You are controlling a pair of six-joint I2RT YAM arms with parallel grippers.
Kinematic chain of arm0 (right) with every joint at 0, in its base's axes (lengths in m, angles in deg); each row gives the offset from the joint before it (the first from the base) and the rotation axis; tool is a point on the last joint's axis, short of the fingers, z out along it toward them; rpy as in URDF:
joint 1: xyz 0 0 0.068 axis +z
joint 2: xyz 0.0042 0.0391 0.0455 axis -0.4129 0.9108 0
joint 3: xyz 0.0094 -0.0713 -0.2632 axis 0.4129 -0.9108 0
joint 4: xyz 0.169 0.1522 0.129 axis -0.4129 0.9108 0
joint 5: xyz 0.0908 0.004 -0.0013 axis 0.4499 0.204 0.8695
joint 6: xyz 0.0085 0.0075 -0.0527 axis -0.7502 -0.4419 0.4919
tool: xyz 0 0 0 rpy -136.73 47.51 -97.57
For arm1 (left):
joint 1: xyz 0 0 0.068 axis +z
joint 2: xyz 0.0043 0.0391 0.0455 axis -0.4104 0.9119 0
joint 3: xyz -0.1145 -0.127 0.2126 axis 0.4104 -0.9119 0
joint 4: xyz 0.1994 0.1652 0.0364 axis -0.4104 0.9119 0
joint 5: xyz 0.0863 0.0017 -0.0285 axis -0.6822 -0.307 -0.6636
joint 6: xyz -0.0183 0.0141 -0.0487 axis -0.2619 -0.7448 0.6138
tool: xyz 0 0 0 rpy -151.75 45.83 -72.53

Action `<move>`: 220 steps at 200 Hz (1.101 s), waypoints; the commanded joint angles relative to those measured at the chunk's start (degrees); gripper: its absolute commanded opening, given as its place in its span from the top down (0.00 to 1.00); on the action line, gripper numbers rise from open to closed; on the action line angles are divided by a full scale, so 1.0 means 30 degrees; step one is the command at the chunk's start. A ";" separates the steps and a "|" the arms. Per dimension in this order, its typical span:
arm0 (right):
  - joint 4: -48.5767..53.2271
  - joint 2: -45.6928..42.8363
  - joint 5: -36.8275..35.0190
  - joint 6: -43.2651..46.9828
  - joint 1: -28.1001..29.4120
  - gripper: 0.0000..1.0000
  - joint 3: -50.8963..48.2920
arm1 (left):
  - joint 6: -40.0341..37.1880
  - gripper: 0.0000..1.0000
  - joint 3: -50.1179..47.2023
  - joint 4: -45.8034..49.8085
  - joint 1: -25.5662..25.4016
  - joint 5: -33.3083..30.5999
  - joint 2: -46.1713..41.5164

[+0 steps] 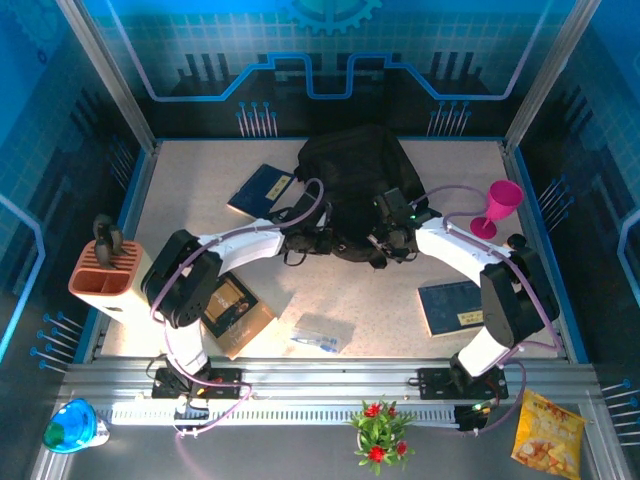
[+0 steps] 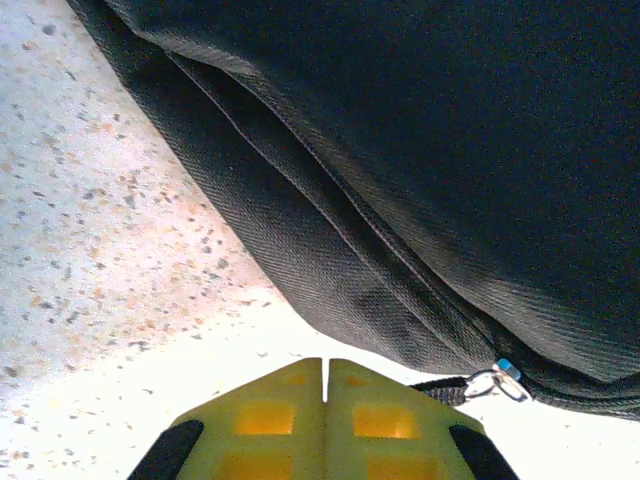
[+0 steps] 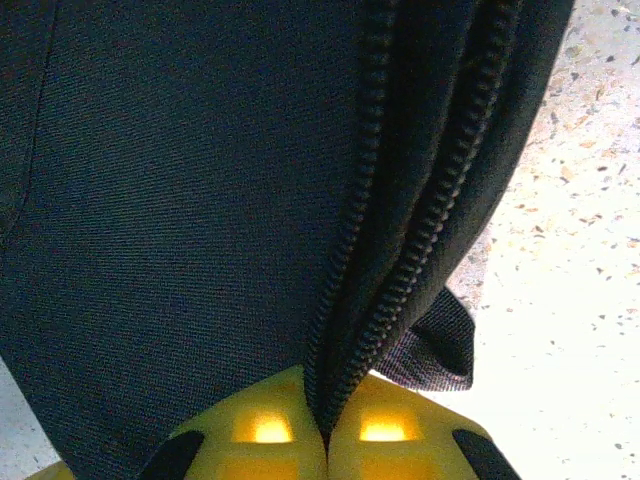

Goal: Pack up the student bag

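Note:
The student bag (image 1: 350,175), a large black fabric backpack, lies at the back middle of the table. My left gripper (image 1: 302,240) sits at its near left edge. In the left wrist view the yellow fingers (image 2: 326,362) are shut tip to tip with nothing in the slit, just short of the bag's seam (image 2: 400,250). A zip pull with a metal ring (image 2: 495,382) runs out from behind the right finger. My right gripper (image 1: 385,246) is at the bag's near right edge. In the right wrist view it (image 3: 325,435) is shut on the bag's zip edge (image 3: 400,260), whose teeth run down between the fingers.
A dark-blue book (image 1: 262,190) lies left of the bag and another (image 1: 452,305) at the right front. A pink goblet (image 1: 497,207) stands at the right, a tan holder (image 1: 105,280) at the left edge. A brown box (image 1: 235,312) and a clear packet (image 1: 322,332) lie in front.

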 commanded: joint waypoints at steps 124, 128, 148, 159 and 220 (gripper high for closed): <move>0.1271 -0.2834 -0.1165 0.0499 -0.0575 0.93 -0.1137 | -0.1617 1.00 0.3231 0.1813 0.3965 -0.2824 0.2937; 0.1268 -0.2891 -0.1137 0.0502 -0.0579 0.93 -0.1148 | -0.1577 1.00 0.3443 0.1855 0.4112 -0.2847 0.3128; 0.1119 -0.3239 -0.0942 0.0516 -0.0629 0.93 -0.1334 | -0.1455 1.00 0.4542 0.1939 0.4590 -0.3130 0.4000; 0.0901 -0.3446 -0.0800 0.0522 -0.0600 0.92 -0.1504 | -0.1451 1.00 0.5136 0.2044 0.4745 -0.3451 0.4404; -0.2020 -0.3441 0.1573 0.1192 -0.0625 0.89 -0.2288 | -0.1212 0.96 0.6701 0.2303 0.5034 -0.3164 0.4853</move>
